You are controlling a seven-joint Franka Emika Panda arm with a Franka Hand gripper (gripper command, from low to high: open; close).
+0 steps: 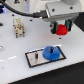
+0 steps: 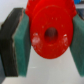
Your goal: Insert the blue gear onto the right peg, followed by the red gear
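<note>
Above the grey plate (image 1: pixel 44 57), off toward the exterior view's right, the gripper (image 1: pixel 60 28) is hanging w/ the red gear (image 1: pixel 61 29) pinched between its pads. Blue gear (image 1: pixel 50 53) is already sitting on the plate's right side, covering what I judge to be the right peg, so step 1 looks done & red is next. The twin pin (image 1: pixel 37 55) is standing bare just beside the blue gear, on its exterior-view-left side.

Red gear is being carried high, prob. to clear the blue hub before lowering onto it.

Wrist view is giving what the exterior can't: the teal pads (image 2: pixel 21 40) are pressing both flanks of the red gear (image 2: pixel 50 34), w/ its centre hole facing the camera, open for the peg. Exterior view is showing the plate & blue gear, which the wrist view is barely catching, at its top right corner
</note>
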